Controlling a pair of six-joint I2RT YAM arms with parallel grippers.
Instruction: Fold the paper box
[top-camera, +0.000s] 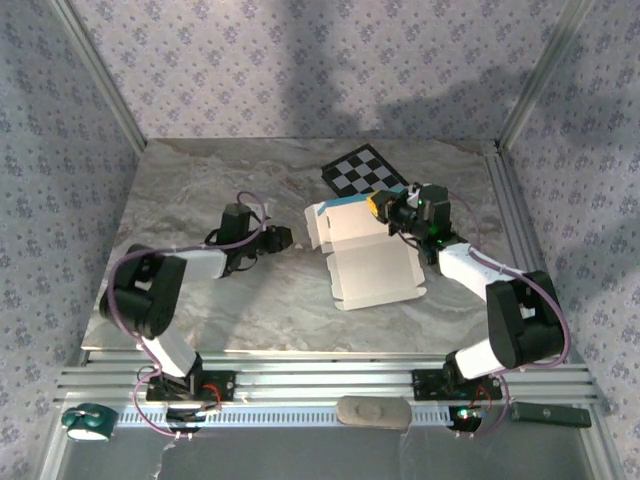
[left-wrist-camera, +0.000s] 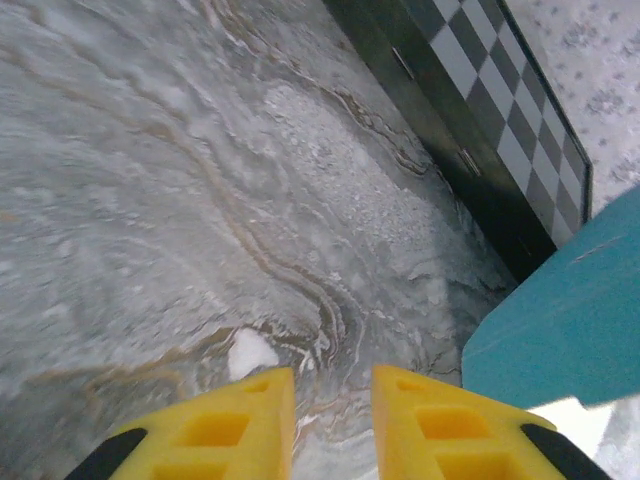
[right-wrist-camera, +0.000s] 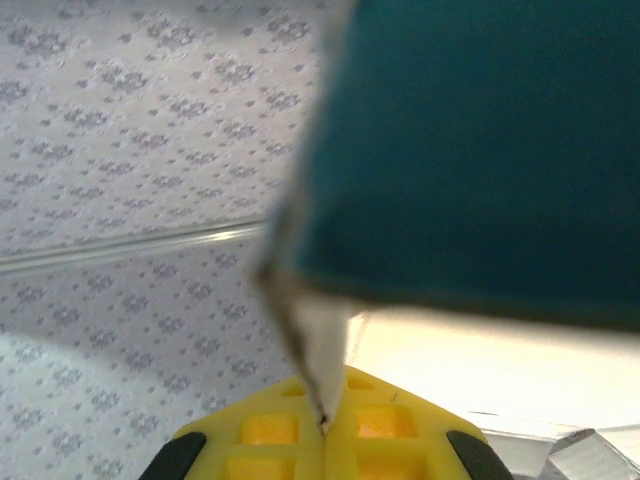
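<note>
Much of the paper box (top-camera: 370, 262) is hard for me to read in the right wrist view. Its turquoise face sits very close to the lens, is blurred and is cut off at the top and right edges, so I cannot tell which flap it is. In the overhead view the right arm covers the far right corner of the box, and the contact point is hidden from me there.

From overhead I get the whole layout. The box lies open, white face up, near the middle of the counter (top-camera: 200, 200). It has raised flaps at its far and left sides, and the checkerboard (top-camera: 363, 170) is just beyond it. The left wrist view adds a turquoise flap at the right, near the fingers but not touching them.

The right fingers (right-wrist-camera: 300, 432) are pressed together on a thin white cardboard edge of the box. The left fingers (left-wrist-camera: 268, 402) are beside the box's left side and apart from it. They stand with a narrow gap, nothing is between them, and only marble counter is below.
</note>
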